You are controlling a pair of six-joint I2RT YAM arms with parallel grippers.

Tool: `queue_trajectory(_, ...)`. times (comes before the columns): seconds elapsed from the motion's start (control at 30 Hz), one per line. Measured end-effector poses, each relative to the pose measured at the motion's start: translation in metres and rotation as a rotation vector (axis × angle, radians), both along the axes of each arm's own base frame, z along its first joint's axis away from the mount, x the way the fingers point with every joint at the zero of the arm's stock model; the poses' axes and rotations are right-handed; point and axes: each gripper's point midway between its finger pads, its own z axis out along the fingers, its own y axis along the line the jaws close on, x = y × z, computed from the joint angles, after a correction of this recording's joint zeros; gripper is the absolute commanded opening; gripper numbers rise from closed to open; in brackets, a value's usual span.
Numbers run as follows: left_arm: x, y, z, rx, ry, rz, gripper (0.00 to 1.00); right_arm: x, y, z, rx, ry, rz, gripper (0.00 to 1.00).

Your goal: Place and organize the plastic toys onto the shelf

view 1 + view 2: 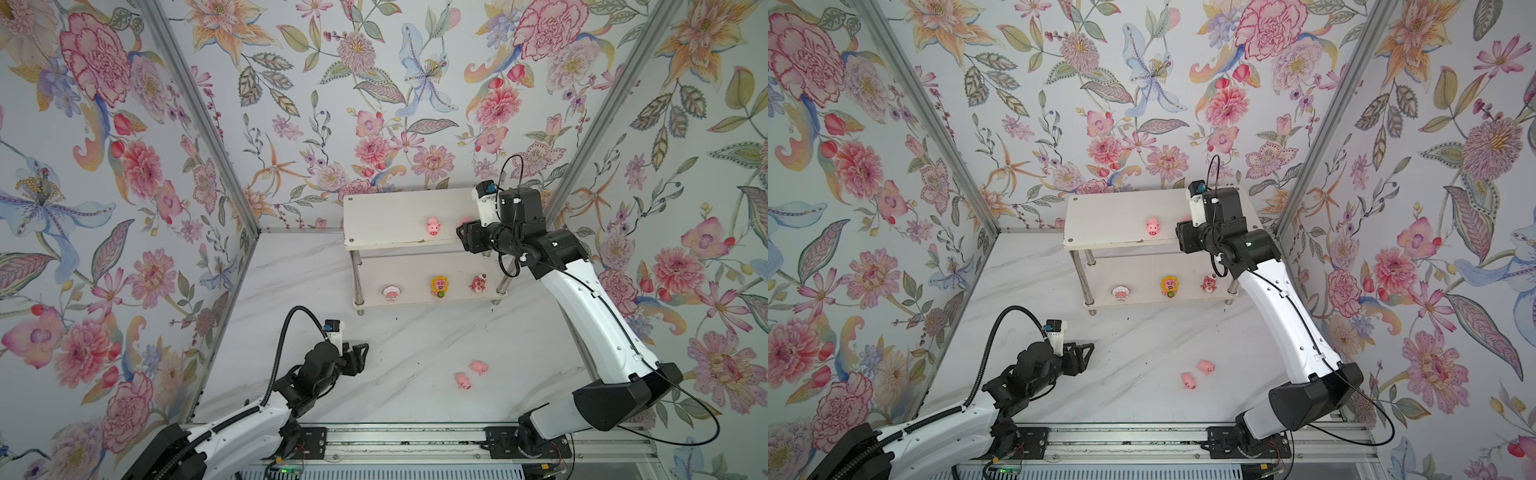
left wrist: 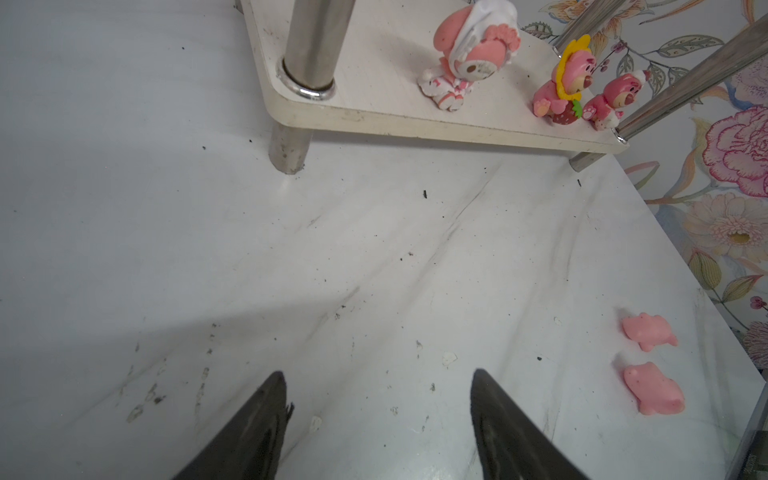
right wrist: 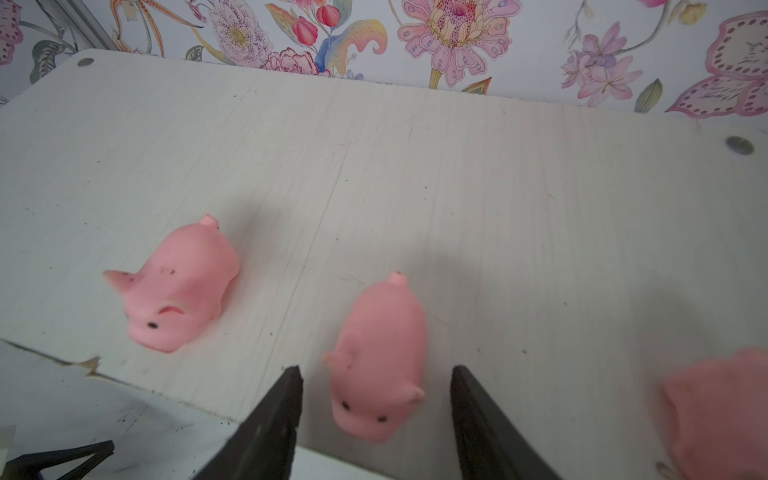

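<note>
The shelf (image 1: 386, 212) stands at the back of the table. In the right wrist view three pink pigs rest on its top board (image 3: 457, 166): one off to the side (image 3: 178, 286), one (image 3: 378, 361) between the fingers of my right gripper (image 3: 376, 374), and one cut off by the frame edge (image 3: 719, 415). The right jaws are open, with a gap on each side of the middle pig. The lower board carries a white-pink figurine (image 1: 391, 294), a sunflower-faced one (image 1: 439, 286) and a dark pink bear (image 1: 478, 283). Two pigs (image 1: 478, 367) (image 1: 462, 380) lie on the table. My left gripper (image 2: 378, 378) hangs open over bare table.
Flowered walls close in the marble-look table (image 1: 332, 399) on three sides, and the shelf's back edge is close to the rear wall. Chrome legs (image 2: 311, 45) hold up the boards. A metal rail (image 1: 415, 440) runs along the front edge.
</note>
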Motion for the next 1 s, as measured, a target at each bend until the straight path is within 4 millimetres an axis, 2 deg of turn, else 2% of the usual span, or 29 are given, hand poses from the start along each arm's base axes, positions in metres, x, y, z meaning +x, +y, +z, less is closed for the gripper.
queue_trajectory(0.13, 0.000, 0.000, 0.000, 0.000, 0.000, 0.000, 0.72, 0.010, 0.001, 0.000, 0.006, -0.010, -0.007, 0.50)
queue_trajectory(0.3, 0.000, 0.000, 0.000, 0.001, 0.001, 0.000, 0.72, 0.017, -0.002, 0.000, 0.003, -0.019, -0.025, 0.38)
queue_trajectory(0.67, 0.000, 0.000, -0.002, 0.006, 0.007, 0.002, 0.73, 0.019, -0.008, 0.000, 0.007, -0.019, -0.041, 0.35)
queue_trajectory(0.83, 0.000, 0.000, -0.003, 0.007, 0.009, 0.001, 0.73, 0.020, -0.010, 0.001, 0.008, -0.021, -0.047, 0.37)
queue_trajectory(1.0, 0.000, 0.000, -0.003, 0.007, 0.009, 0.001, 0.73, 0.019, -0.011, 0.001, 0.017, -0.019, -0.053, 0.56)
